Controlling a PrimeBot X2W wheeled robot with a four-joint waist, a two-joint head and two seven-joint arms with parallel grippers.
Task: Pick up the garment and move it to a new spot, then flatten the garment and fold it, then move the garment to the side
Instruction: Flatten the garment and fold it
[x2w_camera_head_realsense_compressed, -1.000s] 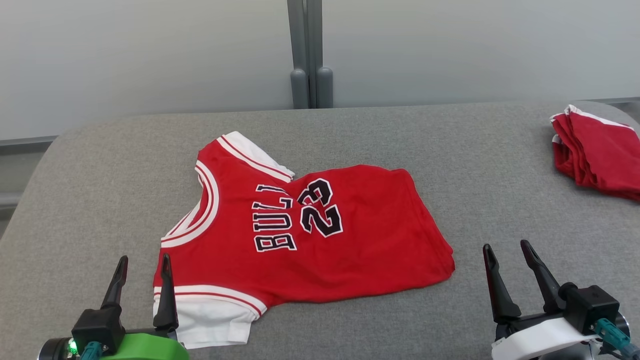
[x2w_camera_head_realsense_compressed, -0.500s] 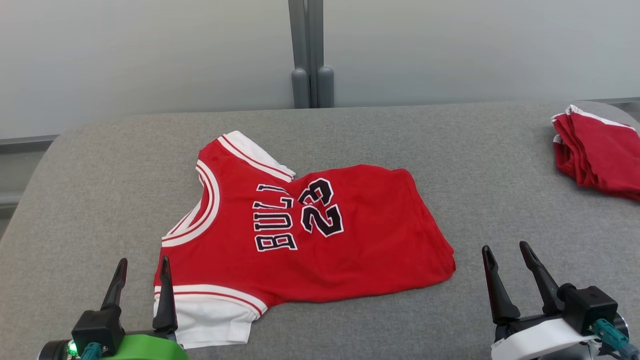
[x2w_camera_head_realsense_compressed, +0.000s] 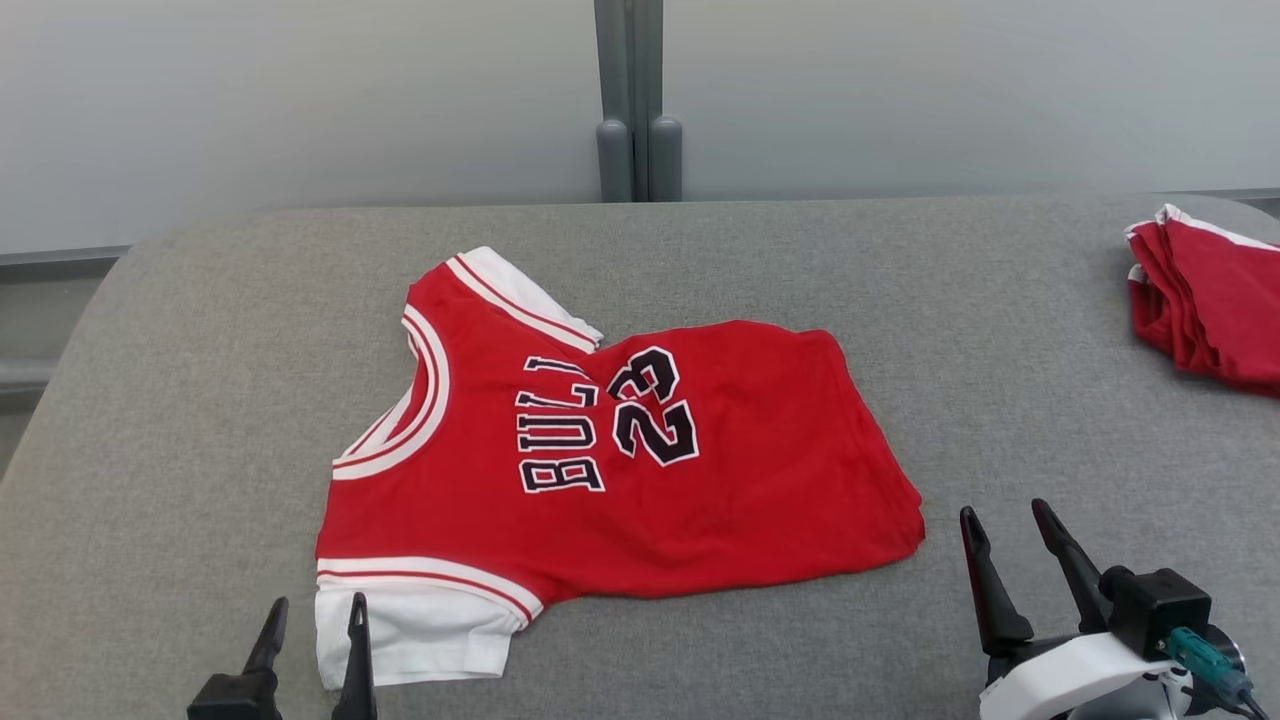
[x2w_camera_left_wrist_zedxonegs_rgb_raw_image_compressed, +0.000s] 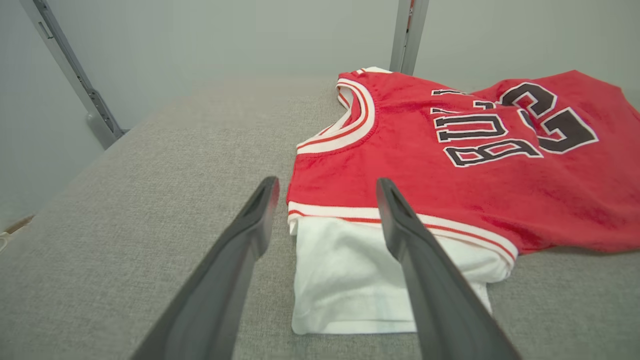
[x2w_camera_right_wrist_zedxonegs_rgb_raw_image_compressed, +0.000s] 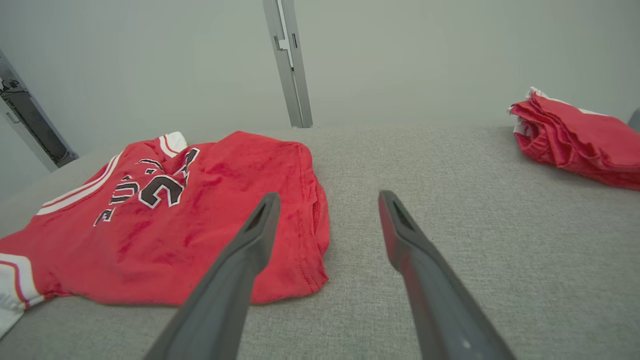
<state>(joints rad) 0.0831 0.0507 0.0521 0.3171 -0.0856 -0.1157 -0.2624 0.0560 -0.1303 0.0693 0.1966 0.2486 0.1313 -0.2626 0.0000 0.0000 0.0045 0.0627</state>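
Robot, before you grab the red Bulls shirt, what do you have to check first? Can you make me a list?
1. Left gripper open: ok, fingers apart, nothing held.
2. Right gripper open: ok, fingers apart, nothing held.
3. Left gripper aimed at the shirt: ok, the white sleeve lies between its fingers in the left wrist view.
4. Left fingers touching the white sleeve: not yet.
5. Shirt flat: not ok, it puckers by the far sleeve, bending the lettering.
6. Folded red pile out of the way: ok, it sits apart at the far right of the table.
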